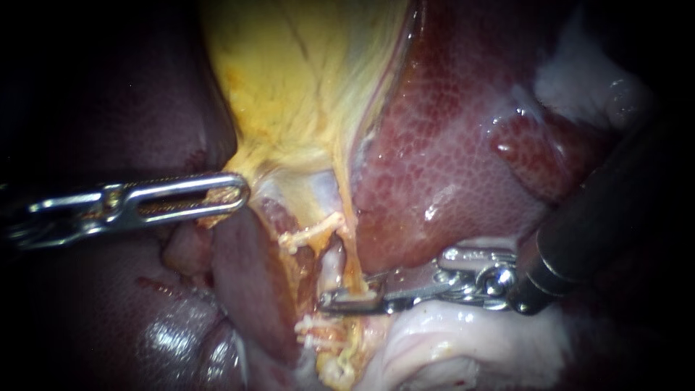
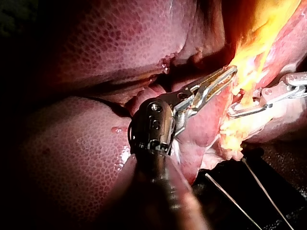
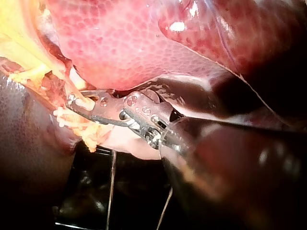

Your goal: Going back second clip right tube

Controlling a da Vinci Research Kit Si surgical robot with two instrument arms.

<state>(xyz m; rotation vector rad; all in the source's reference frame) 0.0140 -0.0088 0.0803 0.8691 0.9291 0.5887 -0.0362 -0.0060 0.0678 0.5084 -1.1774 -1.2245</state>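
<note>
The tube is lying beside the liver, and it looks soft, slippery and easy to tear. My right instrument is holding its pincer spread around the tube's middle. My left instrument is pinching the gallbladder.

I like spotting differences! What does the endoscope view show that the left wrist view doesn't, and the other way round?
Only the endoscope view shows the dark shaft of the right instrument and the gallbladder spread wide. Only the left wrist view shows the wrist joint of the left instrument and a dark surface with thin wires beneath the tissue. Both show the left instrument's jaws shut on the gallbladder, the right instrument and the liver.
</note>
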